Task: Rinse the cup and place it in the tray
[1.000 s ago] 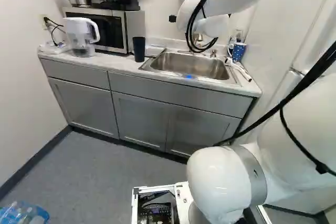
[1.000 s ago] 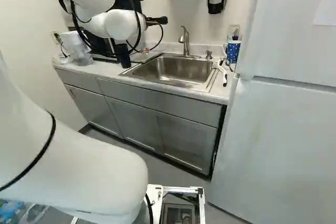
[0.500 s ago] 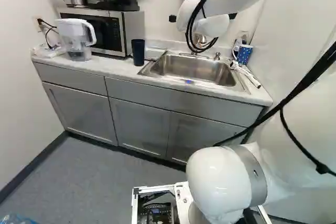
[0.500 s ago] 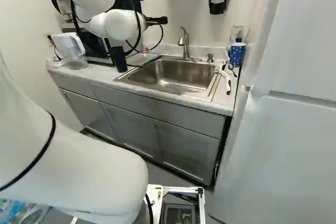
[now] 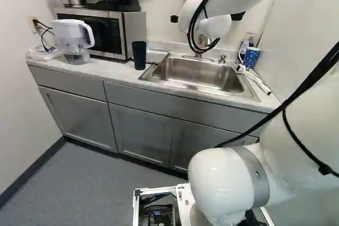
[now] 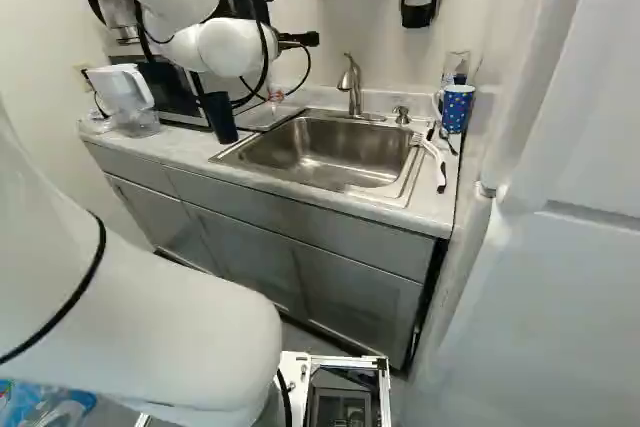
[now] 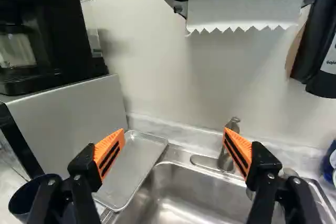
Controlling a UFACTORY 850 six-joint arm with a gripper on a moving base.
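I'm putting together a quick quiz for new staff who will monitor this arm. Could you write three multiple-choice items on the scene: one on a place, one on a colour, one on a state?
1. Where does the dark cup stand?
A. On the counter, between the microwave and the sink
B. In the sink
C. On the floor

2. What colour are the pads of the gripper?
A. Green
B. Blue
C. Orange

3. How does the gripper stand?
A. Shut on the cup
B. Open
C. Shut on nothing

Key:
1. A: the left base view shows the cup on the countertop, with the microwave on one side and the sink on the other.
2. C: both pads show orange in the wrist view.
3. B: the wrist view shows its two fingers wide apart, with nothing gripped.
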